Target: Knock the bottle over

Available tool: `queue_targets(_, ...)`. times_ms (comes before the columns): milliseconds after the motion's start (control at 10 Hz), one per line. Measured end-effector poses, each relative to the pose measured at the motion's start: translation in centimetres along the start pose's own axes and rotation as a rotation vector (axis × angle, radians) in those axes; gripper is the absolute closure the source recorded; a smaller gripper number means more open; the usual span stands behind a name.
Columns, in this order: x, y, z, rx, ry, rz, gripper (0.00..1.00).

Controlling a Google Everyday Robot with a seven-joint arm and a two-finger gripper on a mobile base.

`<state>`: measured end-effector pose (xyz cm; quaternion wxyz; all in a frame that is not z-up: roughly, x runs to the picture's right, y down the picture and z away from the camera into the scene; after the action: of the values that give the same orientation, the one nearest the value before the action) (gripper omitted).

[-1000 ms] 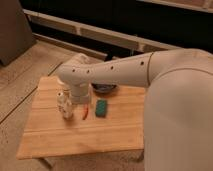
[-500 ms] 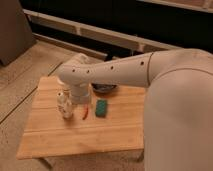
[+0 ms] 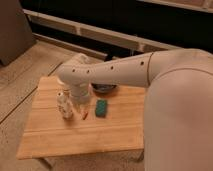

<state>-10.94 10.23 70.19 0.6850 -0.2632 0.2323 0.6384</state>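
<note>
Bottle (image 3: 65, 106) upright, gripper (image 3: 76, 104) just beside it, aperture can't tell. Risk: low contact slides bottle instead of tipping; sweep could clip red object (image 3: 85, 115) near bottle.

The tabletop (image 3: 80, 137) lies open along the lower frame and the left edge. At centre, the claw (image 3: 76, 104) hangs just beside the bottle (image 3: 64, 106). To its right, a red object (image 3: 85, 115), a green sponge (image 3: 101, 107) and a dark bowl (image 3: 104, 89) block the way.
</note>
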Motion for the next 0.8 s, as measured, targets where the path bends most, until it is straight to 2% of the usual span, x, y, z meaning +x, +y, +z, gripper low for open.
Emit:
queue_targets(200, -0.3, 1.0, -0.2, -0.008, 0.012, -0.013, 1.0)
queue_targets(300, -0.6, 3.2, 0.0, -0.026, 0.03, -0.046, 1.0)
queue_targets(400, -0.7, 4.9, 0.3, -0.028, 0.047, -0.074, 1.0)
queue_targets(500, -1.1, 7.1, 0.5, -0.017, 0.066, -0.118, 1.0)
queue_targets(600, -1.4, 7.8, 0.6, -0.007, 0.071, -0.136, 1.0)
queue_targets(700, -1.5, 8.7, 0.7, 0.023, 0.084, -0.163, 1.0)
queue_targets(800, -1.2, 9.9, 0.7, 0.036, 0.096, -0.189, 1.0)
